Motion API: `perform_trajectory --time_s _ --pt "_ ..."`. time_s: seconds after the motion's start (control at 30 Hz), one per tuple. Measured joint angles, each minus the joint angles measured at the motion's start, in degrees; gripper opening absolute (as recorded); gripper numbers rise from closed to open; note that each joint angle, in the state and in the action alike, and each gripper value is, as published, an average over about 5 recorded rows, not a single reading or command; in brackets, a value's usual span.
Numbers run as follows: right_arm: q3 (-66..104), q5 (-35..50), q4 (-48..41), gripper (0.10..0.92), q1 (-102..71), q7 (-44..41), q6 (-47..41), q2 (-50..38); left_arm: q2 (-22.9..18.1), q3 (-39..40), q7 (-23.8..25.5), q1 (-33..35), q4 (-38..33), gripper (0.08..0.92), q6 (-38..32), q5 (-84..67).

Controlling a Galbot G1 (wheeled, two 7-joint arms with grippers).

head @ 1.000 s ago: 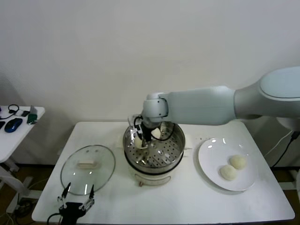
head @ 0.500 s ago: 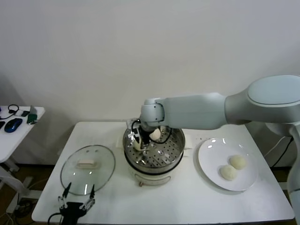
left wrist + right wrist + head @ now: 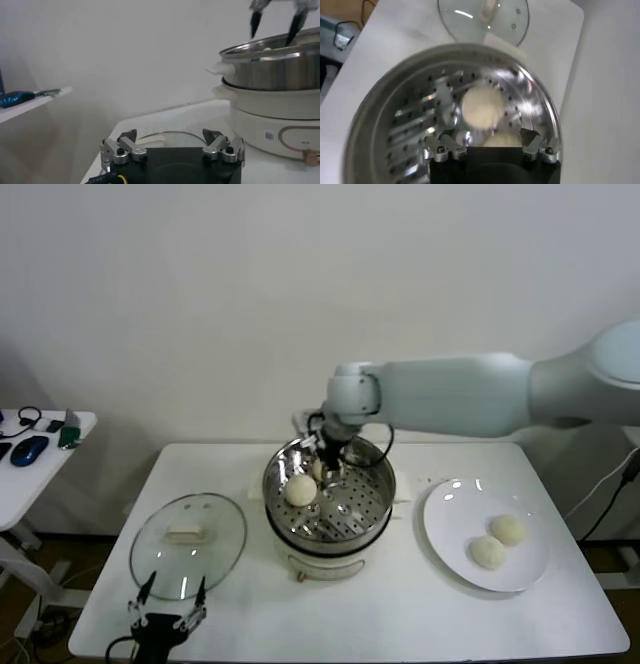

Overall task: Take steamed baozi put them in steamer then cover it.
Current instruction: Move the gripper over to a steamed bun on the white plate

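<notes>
The steamer (image 3: 352,510) stands mid-table on its cream-white pot base. One baozi (image 3: 300,489) lies in its left part, and a second (image 3: 317,469) is partly hidden behind my right gripper (image 3: 333,467), which hangs open and empty just above the basket's back. The right wrist view shows the steel basket (image 3: 385,125), the free baozi (image 3: 481,105) and the other one (image 3: 501,140) under my right gripper (image 3: 489,141). Two more baozi (image 3: 508,530) (image 3: 487,553) lie on the white plate (image 3: 450,514). The glass cover (image 3: 188,532) lies flat to the left. My left gripper (image 3: 165,620) is parked open at the table's front left.
A side table (image 3: 40,446) with a mouse and cables stands far left. The left wrist view shows my left gripper (image 3: 170,138) open, the cover (image 3: 165,135) just beyond it, and the steamer (image 3: 272,55) farther off. A white wall is behind the table.
My right gripper has let go of a baozi in the steamer's left part and has risen and moved right toward the back. The left arm has not moved.
</notes>
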Motion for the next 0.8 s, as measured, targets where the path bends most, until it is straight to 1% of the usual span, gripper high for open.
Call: perform_trajectory --time_s 0.27,0.5,0.63,0.8 --pt "-6.89 -5.73 4.65 0.823 6.08 -4.95 4.65 -14.48 -0.04 -0.25 0.11 -0.64 -0.01 0.823 0.29 -0.19" --pt "-8.53 -13.34 5.76 0.823 2.92 -5.74 5.83 -25.67 -0.39 -0.25 0.14 -0.48 -0.36 0.823 0.36 -0.18" --pt "-6.9 -17.64 5.51 0.823 -1.82 -5.76 5.77 -30.04 -0.61 -0.28 0.13 -0.26 -0.5 0.823 0.36 -0.17" --pt "-3.37 -22.31 4.73 0.823 -8.75 -5.46 5.23 -33.1 -0.69 -0.26 0.08 0.09 -0.49 0.823 0.16 -0.08"
